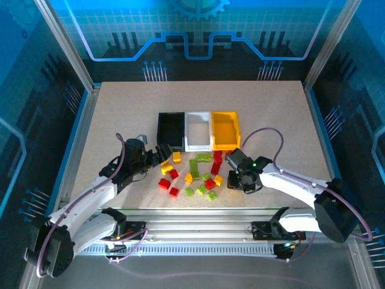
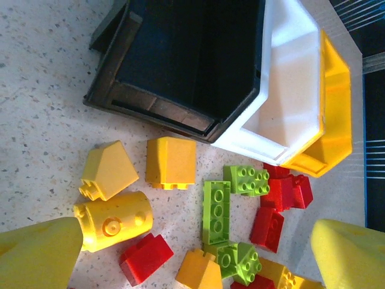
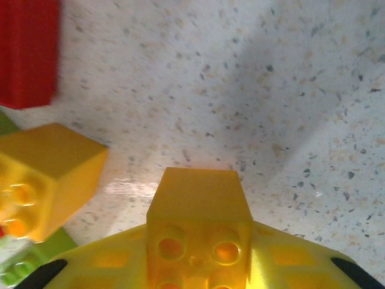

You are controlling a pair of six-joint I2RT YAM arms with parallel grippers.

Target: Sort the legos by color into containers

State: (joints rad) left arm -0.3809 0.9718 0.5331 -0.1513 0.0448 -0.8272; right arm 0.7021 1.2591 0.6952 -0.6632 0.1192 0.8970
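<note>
Yellow-orange lego [image 3: 198,205] clamped in right gripper [image 3: 198,274]; left gripper [image 2: 192,253] spread wide, seemingly just above other legos [image 2: 216,211]

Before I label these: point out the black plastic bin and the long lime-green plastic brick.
Black plastic bin [image 2: 186,54]: left wrist view, dark inner surface.
Long lime-green plastic brick [image 2: 216,212]: left wrist view, studded top face.

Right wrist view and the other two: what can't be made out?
Right wrist: the yellow brick in the right end effector is cut off by the bottom edge; the red brick is blurred and cropped at the corner.
Left wrist: the black bin runs off the top edge; the white bin hides much of the yellow bin.
Top: the bricks are too small to tell shapes.
</note>
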